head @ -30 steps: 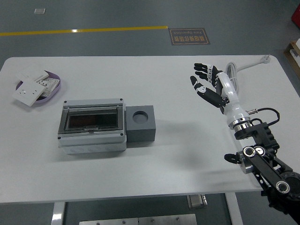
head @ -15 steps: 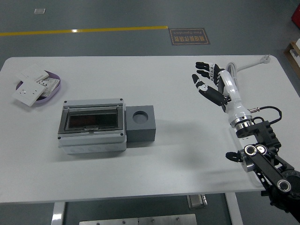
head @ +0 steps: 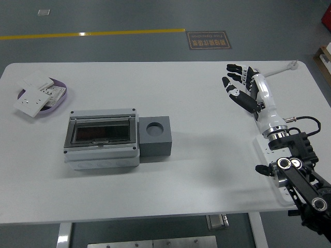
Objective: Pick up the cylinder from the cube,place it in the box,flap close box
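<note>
Head view
Counts: one box (head: 101, 138), one cube (head: 156, 136), one purple dish (head: 61, 99) with a few white plates in it, one robot hand in view.
Box: pale grey, lid with a dark window lying flat on top, left-centre on the white table (head: 170, 186).
Cube: dark grey, touching the box's right side, its round top hole bare.
Cylinder: not visible anywhere; I cannot tell where it is.
Right hand (head: 244, 89): above the table's far right, well apart from the cube.
Fingers (head: 233, 67): spread, holding nothing.
</note>
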